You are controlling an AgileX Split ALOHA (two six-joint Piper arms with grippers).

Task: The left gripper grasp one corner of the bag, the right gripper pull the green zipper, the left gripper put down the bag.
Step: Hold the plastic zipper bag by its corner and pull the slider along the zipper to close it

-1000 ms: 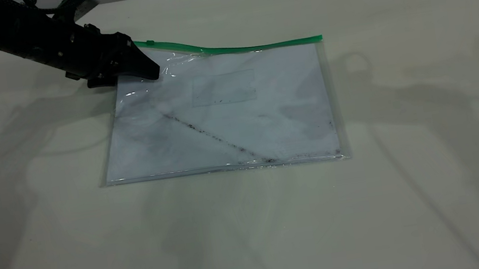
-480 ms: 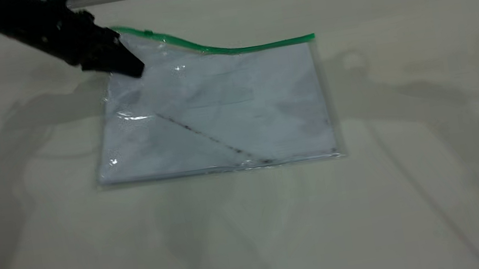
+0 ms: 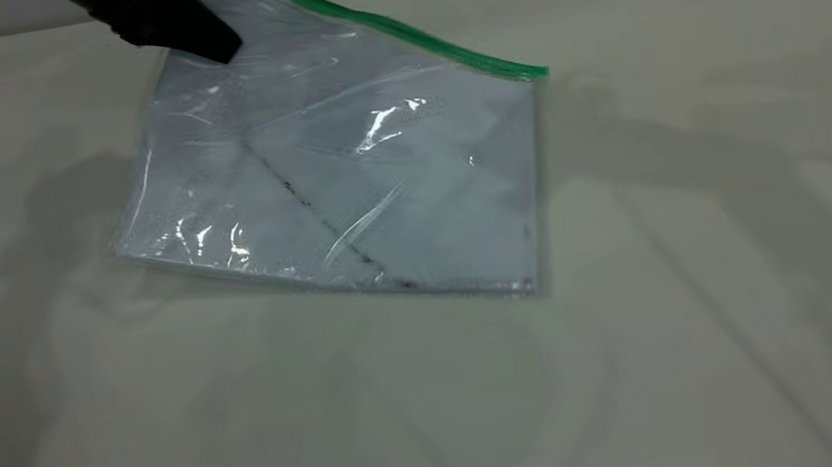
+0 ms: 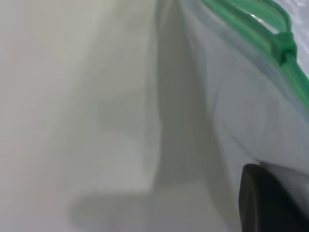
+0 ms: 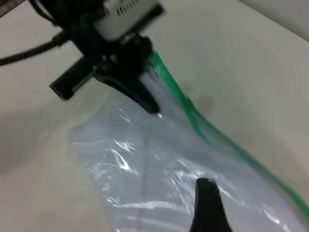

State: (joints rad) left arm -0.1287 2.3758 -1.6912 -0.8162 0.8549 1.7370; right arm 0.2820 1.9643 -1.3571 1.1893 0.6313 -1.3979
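At the far left of the table (image 3: 726,353) your left gripper (image 3: 215,46) holds the corner of the bag (image 3: 220,0) clamped between its fingers, and this corner is lifted well above the surface. So the bag (image 3: 344,186) hangs tilted — its far right corner and near edge rest on the table, the left part is in the air. The green zipper (image 3: 387,26) gives you the long axis: it runs from the held corner down and to the right, as far as the right end that touches the table. The small slider tab (image 4: 285,46) sits on the strip just beside the left gripper, so the pull goes away from this clamp, along the strip toward the right. Your right gripper (image 5: 207,203) is the one for this — it hovers above the middle of the bag, apart from the zipper, and I cannot tell whether it is open. I judge that it must first travel to the tab near the left gripper.
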